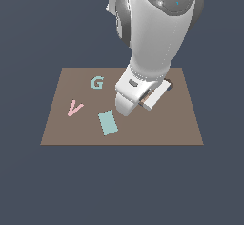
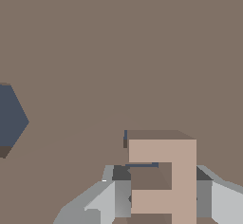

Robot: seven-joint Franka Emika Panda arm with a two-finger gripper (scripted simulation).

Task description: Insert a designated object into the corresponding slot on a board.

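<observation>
Wrist view — gripper [image 2: 163, 190] clamps beige E [image 2: 166, 180] above the board [image 2: 118, 38].

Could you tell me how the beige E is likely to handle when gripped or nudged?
The E looks thick and solid, so probably rigid. Its flat sides suit the end effector fingers, and it should slide, not roll. The thin prongs might snag on the slot's edges.

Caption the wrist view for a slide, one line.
Gripper fingers flank the beige E block low over the brown board, with a dark hexagonal hole off to one side.
</observation>
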